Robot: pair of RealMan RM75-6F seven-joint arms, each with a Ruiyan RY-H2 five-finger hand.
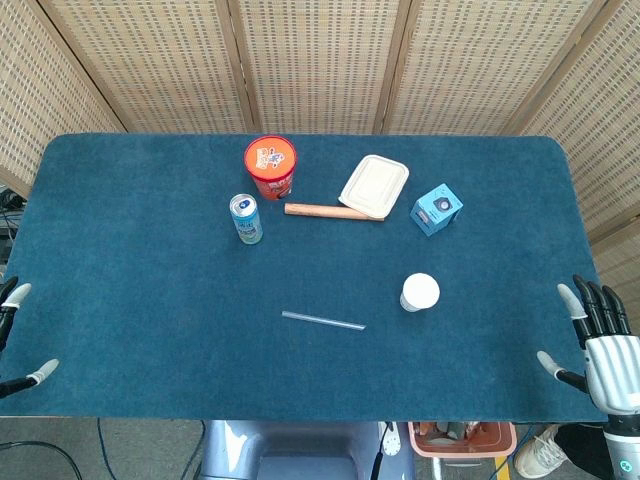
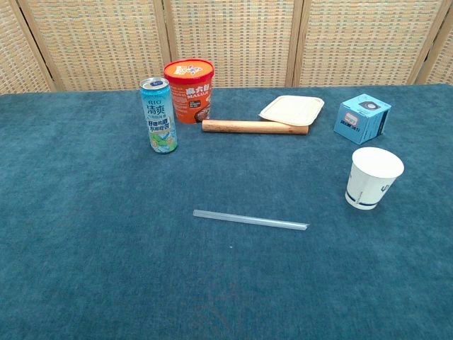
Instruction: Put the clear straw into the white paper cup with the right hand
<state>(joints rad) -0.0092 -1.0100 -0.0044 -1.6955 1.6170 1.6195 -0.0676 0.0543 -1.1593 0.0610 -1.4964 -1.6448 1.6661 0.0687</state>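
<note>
Though wicker-screened behind, blue cloth table w/ straw

place: staged lab | cues: woven screens, blue-clothed table

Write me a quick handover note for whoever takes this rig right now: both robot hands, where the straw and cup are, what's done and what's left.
Left robot hand: only its fingertips show at the table's near-left edge, holding nothing visible, but it is open.
Right robot hand: open, fingers spread, empty, at the table's near-right edge.
Clear straw: lying flat on the blue cloth near the table's middle, untouched.
White paper cup: upright, empty as far as the chest view shows, to the right of the straw and apart from it.
Done: nothing yet.
Left: reach with the right robot hand, pick up the straw, put it into the cup.
</note>
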